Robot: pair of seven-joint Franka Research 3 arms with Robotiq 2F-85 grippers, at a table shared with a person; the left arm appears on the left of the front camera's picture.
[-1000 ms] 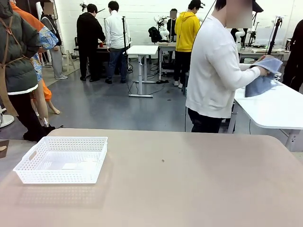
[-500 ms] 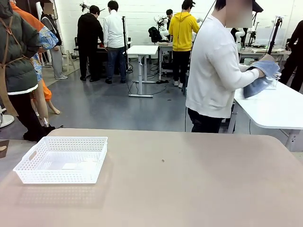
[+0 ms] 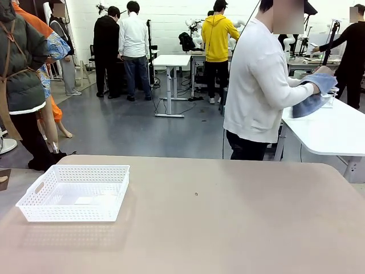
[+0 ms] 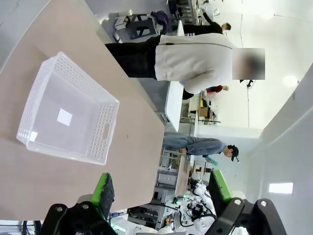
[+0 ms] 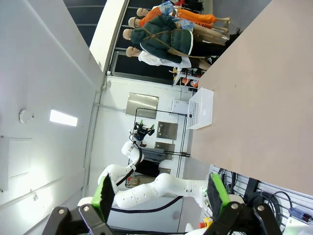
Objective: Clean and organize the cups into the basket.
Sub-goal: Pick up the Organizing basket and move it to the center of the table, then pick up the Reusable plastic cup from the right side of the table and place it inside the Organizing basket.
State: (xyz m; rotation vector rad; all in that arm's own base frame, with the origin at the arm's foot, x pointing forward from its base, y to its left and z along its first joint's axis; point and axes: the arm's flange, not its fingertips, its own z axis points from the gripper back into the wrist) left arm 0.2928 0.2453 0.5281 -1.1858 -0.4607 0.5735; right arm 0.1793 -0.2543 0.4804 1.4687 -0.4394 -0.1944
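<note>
On the left part of the tan table (image 3: pixel 239 228), near the far edge, sits the basket (image 3: pixel 71 211): white, shallow, rectangular, with lattice walls and a handle cutout in its short side. It stands flat and upright. A small pale square lies on its floor, possibly a label; it is too small to tell. A tiny dark speck (image 3: pixel 196 194) marks the table near the middle.

In the left wrist view, the left gripper (image 4: pixel 161 188) hangs above the table with its jaws spread wide and nothing between the green pads (image 4: pixel 103 188). The basket (image 4: pixel 100 139) lies ahead of it, well apart from the fingers.

In the right wrist view, the right gripper (image 5: pixel 159 196) is likewise wide open and holds nothing. The bare tabletop runs away from it, and the basket (image 5: pixel 200 107) is small at the far end.

Beyond the far edge of the table, a person in a white top (image 3: pixel 259 85) stands turned toward a white table (image 3: pixel 336 131) on the right. Both hands are at a blue-grey cloth (image 3: pixel 313 101) held over it. What the cloth covers cannot be made out.
</note>
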